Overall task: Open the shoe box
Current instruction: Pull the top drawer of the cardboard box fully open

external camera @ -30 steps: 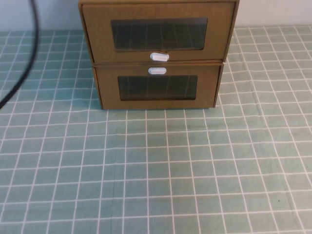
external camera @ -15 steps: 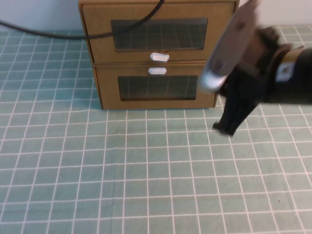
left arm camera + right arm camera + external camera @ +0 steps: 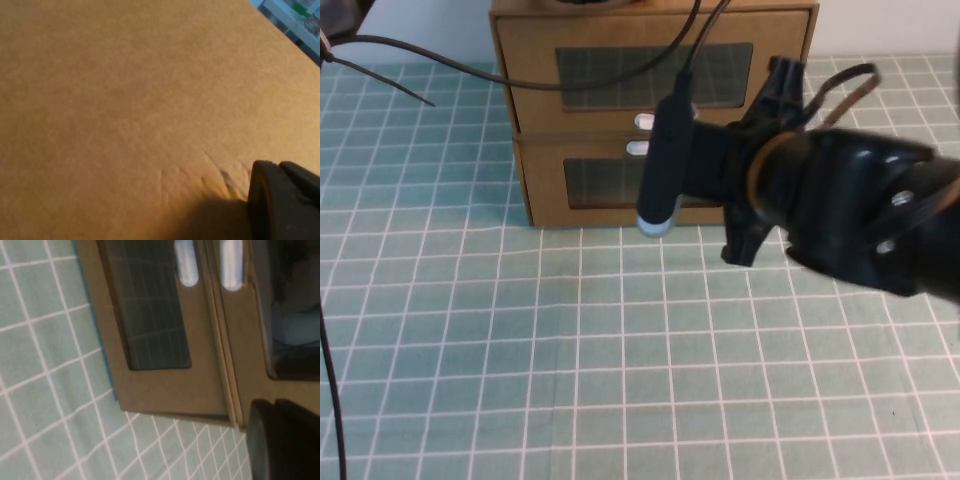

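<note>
Right gripper (image 3: 282,440) and its arm (image 3: 840,210) block the shoe box (image 3: 590,190) front, centre right; left gripper (image 3: 282,200) crowds its top; lower-frame mat (image 3: 520,380) lies free.

The table (image 3: 620,400) is covered by a green mat (image 3: 440,300) ruled with a white grid that reaches every visible edge. Directly on the mat, at the far middle, stands the brown cardboard shoe box (image 3: 580,120), upright, its two stacked drawer fronts with dark windows and white pulls facing the near side.
</note>
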